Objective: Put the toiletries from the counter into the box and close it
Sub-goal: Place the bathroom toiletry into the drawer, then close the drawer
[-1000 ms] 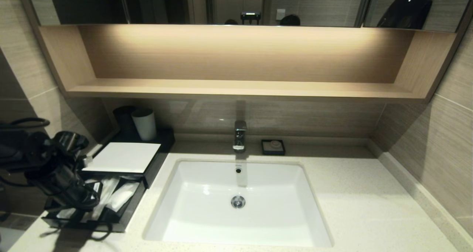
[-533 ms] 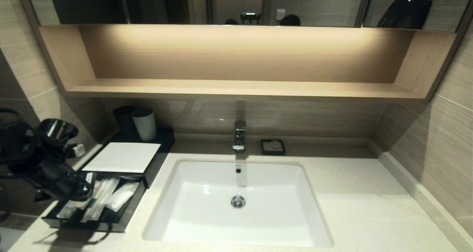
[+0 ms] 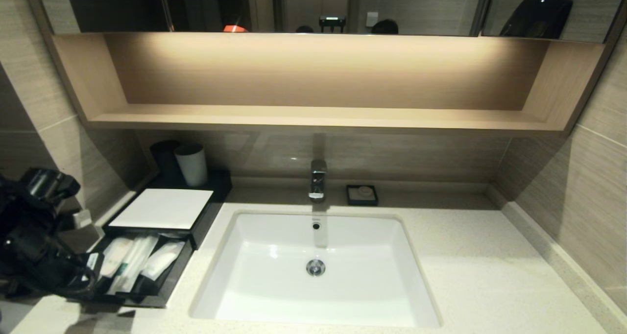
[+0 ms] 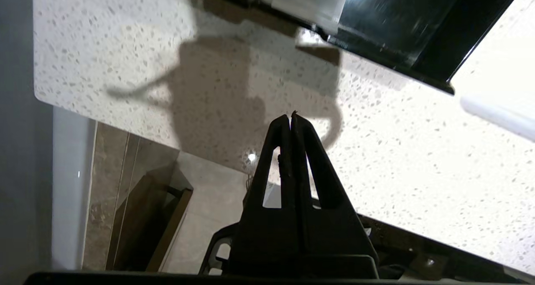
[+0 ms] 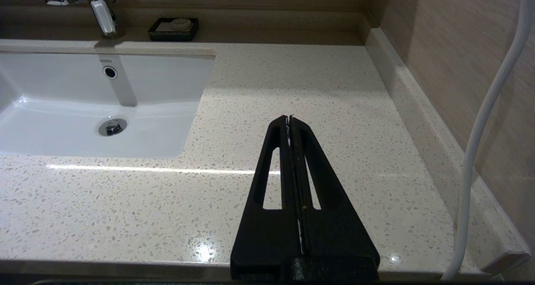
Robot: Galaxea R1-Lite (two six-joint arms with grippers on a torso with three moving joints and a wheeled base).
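from the head, the low black rectangular box with its white top panel has its front drawer pulled out, so the slim, clear-wrapped stick packets lie inside, long axes running front to back. in the left wrist view, the left gripper, jaws pressed together and empty, hangs over the pale speckled stone table near the drawer's front, seemingly placed to push it. the right wrist view shows the right gripper, jaws together, parked over bare table.

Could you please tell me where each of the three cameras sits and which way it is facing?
Head view: high, facing forward and down at the sink and box; left arm at left.
Left wrist view: behind the left gripper, jaws shut, over the counter by the box's drawer.
Right wrist view: behind the right gripper, facing the sink, also in head view.
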